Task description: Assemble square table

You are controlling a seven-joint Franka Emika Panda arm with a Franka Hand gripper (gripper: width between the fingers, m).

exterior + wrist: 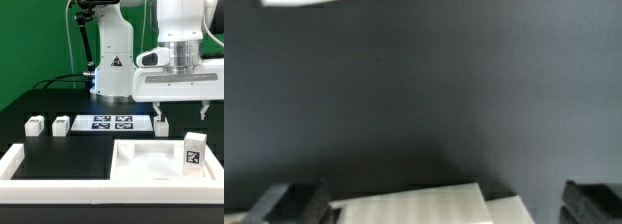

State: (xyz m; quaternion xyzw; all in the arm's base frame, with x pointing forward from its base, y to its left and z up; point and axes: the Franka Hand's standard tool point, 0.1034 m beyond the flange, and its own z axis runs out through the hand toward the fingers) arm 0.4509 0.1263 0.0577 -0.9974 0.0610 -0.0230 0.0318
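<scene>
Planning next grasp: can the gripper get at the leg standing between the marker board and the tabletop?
Likely yes. The gripper hangs above with fingers open, and the leg stands by itself on the dark table beside the marker board, short of the tabletop. Nothing visible sits over it.

white rounded arm [186,22], pale grey gripper [182,108], dark fingertips [160,113]

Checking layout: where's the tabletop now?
The white plastic square tabletop lies in front of the marker board, toward the exterior view's right, with a short white tagged leg standing at its edge on that side.
</scene>
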